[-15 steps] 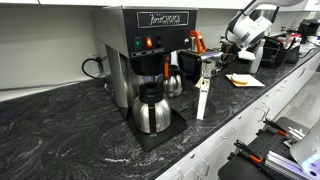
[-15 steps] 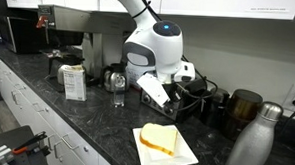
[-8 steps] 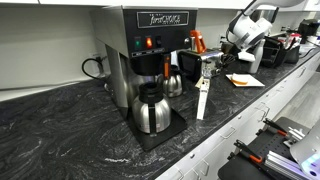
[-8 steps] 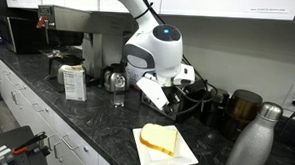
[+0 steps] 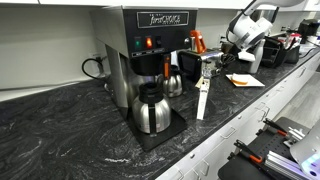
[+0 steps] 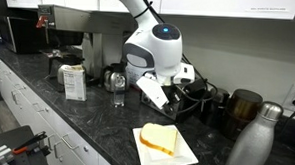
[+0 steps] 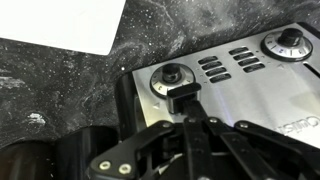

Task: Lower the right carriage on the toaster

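Observation:
The toaster fills the wrist view, showing its shiny silver end panel, vent slots and a round dial. A black carriage lever sits over a round knob on the left of the panel. My gripper is shut, its fingers pressed together with the tips touching the lever from above. In both exterior views the toaster is a small low silver box with black ends, and the gripper hangs at its end, partly hiding it.
The tall coffee brewer with a steel carafe stands beside a white carton. A white plate with toast, a glass and a carton stand near the counter edge, a steel bottle and a dark mug at the back near the wall.

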`<state>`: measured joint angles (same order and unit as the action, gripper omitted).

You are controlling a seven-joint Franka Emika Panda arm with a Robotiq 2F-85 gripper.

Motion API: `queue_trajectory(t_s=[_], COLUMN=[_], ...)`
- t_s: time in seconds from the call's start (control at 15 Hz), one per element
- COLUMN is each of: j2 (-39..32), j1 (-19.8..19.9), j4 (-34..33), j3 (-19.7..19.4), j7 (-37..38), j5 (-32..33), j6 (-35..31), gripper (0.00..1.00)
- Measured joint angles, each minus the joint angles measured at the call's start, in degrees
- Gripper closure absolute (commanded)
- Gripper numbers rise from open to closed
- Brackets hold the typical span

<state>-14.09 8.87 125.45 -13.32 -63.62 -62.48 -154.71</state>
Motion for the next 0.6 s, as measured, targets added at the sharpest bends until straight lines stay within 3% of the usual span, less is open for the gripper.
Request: queue_trajectory(t_s=[0.47, 0.6], j2=[0.8, 1.5], j1=[-0.7, -1.0], j4=[0.9, 1.9], j3=[0.0, 0.0], j7=[-0.6, -1.0], j5=[0.3, 0.8], j6=[-1.5, -2.3], gripper=[0.92, 0.99])
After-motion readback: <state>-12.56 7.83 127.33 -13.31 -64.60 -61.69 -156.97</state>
